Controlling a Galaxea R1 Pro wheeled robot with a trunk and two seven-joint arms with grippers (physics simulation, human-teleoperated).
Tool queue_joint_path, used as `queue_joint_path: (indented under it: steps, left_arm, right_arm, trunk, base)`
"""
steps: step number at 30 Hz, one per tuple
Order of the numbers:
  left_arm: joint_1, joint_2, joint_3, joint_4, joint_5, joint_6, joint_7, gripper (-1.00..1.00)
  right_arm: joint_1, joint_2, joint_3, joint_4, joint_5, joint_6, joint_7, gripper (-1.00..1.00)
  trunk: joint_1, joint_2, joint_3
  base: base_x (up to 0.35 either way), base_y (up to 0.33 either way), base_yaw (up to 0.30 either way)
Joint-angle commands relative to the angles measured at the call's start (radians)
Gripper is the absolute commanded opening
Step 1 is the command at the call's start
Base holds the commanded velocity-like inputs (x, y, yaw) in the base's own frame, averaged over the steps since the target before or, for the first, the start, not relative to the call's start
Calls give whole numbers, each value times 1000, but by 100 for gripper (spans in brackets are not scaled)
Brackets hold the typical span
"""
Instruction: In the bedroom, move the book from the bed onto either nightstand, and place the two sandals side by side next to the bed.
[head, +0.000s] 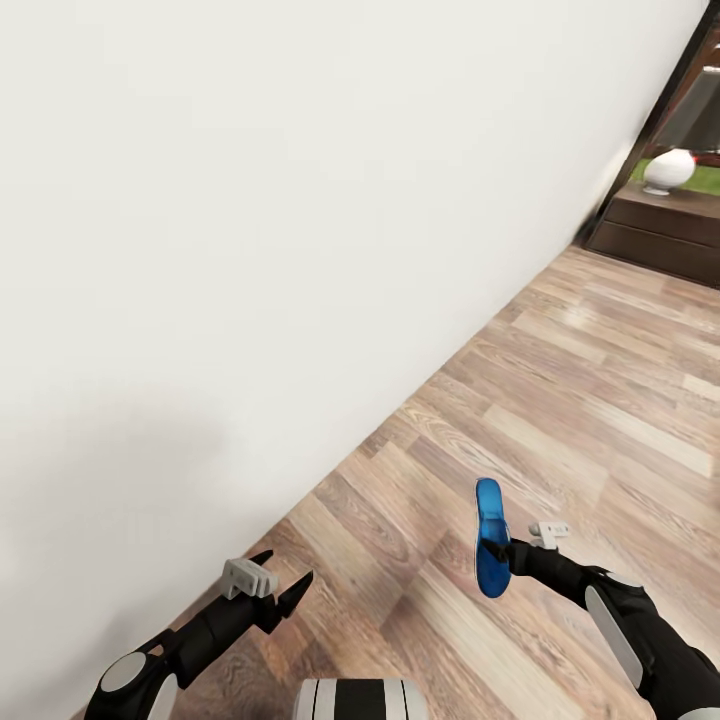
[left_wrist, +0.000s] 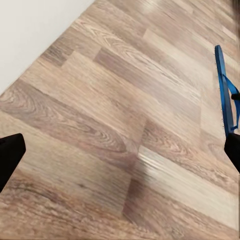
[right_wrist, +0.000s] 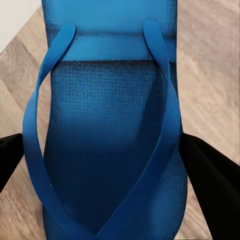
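My right gripper (head: 497, 548) is shut on one bright blue sandal (head: 488, 540), held on edge above the wood floor with its heel end up. The right wrist view looks straight onto the sandal's (right_wrist: 107, 100) strap side, a black finger (right_wrist: 210, 185) pressing on each flank. My left gripper (head: 287, 566) hangs open and empty low over the floor near the white wall; from its wrist view the held sandal (left_wrist: 226, 95) appears edge-on beside one finger (left_wrist: 10, 155). A dark brown nightstand (head: 660, 235) stands far off at the wall's end. The book, the bed and the other sandal are out of view.
A plain white wall (head: 250, 250) runs diagonally along my left side. Light wood-plank floor (head: 560, 400) stretches ahead toward the nightstand, which carries a lamp with a white base (head: 668, 170). A dark window frame (head: 665, 100) rises behind it.
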Motion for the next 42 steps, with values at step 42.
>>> queue_joint_path:
  steps: [42]
  left_arm:
    - [0, 0, -28, 29, 9, 9, -4, 100]
  right_arm:
    - [4, -10, -8, 318, -9, -42, -1, -100]
  trunk:
    - [0, 0, -1]
  base:
    - [0, 0, -202]
